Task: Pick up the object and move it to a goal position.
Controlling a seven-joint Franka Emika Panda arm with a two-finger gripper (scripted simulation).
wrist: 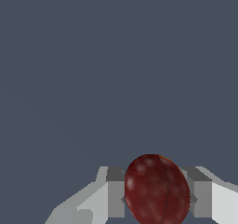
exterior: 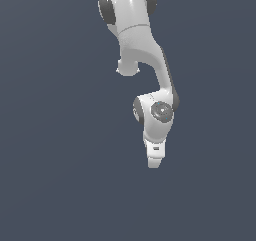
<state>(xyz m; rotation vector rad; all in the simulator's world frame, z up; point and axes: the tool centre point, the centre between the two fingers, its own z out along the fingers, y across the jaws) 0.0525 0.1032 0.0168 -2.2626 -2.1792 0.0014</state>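
In the wrist view a dark red roundish object (wrist: 156,190) sits between the two grey finger pads (wrist: 115,193) of my gripper (wrist: 157,195), and the pads press against its sides. In the exterior view the white arm reaches down and the gripper (exterior: 155,161) hangs over the plain dark grey ground. The object is hidden behind the gripper in that view.
Only the flat dark grey surface (exterior: 60,175) shows around the arm in both views. No other objects or edges are visible.
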